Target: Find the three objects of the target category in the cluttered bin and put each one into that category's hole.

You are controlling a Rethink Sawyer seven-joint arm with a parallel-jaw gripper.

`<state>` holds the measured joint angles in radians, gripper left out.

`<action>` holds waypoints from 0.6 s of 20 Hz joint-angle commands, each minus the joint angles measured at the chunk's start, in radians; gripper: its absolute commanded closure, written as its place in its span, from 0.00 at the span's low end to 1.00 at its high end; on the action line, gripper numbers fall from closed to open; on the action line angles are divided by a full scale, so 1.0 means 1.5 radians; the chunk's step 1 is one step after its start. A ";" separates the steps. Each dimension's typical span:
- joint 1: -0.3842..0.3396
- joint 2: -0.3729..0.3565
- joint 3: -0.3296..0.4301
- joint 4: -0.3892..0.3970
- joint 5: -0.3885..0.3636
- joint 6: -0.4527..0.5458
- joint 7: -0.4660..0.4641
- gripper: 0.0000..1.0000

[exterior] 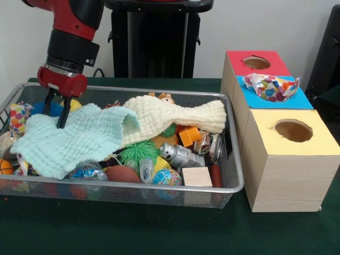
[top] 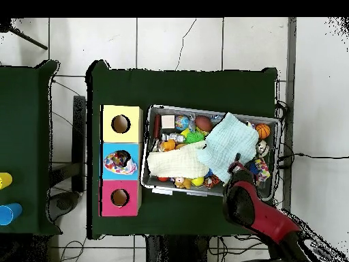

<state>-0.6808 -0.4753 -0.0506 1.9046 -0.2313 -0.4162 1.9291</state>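
The wire mesh bin (exterior: 133, 188) is full of toys and also shows in the overhead view (top: 204, 109). One polka-dot cloth (exterior: 271, 86) lies bunched over the hole of the blue-topped box (exterior: 304, 99), hiding most of the hole; it also shows from above (top: 120, 162). Another polka-dot piece (exterior: 17, 116) lies at the bin's left end, partly under other things. I see no third one. My gripper (exterior: 56, 110) is open and empty, fingers down at the far left of the bin, one tip touching the mint knitted cloth (exterior: 69, 141). From above the arm hides only part of the gripper.
A cream knitted cloth (exterior: 175, 117) drapes across the bin's middle. Below lie a silver can (exterior: 180, 155), green spiky ball (exterior: 138, 151), orange block (exterior: 189, 136) and wooden block (exterior: 197, 177). The red-topped box (exterior: 239, 66) and yellow-topped box (exterior: 319, 143) flank the blue one.
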 commanded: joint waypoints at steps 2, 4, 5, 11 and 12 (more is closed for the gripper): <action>-0.035 -0.016 0.046 -0.003 -0.014 0.016 0.118 0.00; -0.042 -0.041 0.053 0.009 -0.019 0.035 0.114 0.00; -0.048 -0.060 0.058 0.018 -0.022 0.051 0.112 0.00; -0.069 -0.121 0.085 0.040 -0.028 0.116 0.092 0.00; -0.070 -0.119 0.086 0.041 -0.028 0.115 0.090 0.00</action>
<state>-0.7697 -0.5880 -0.0252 1.9276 -0.2319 -0.3869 1.9291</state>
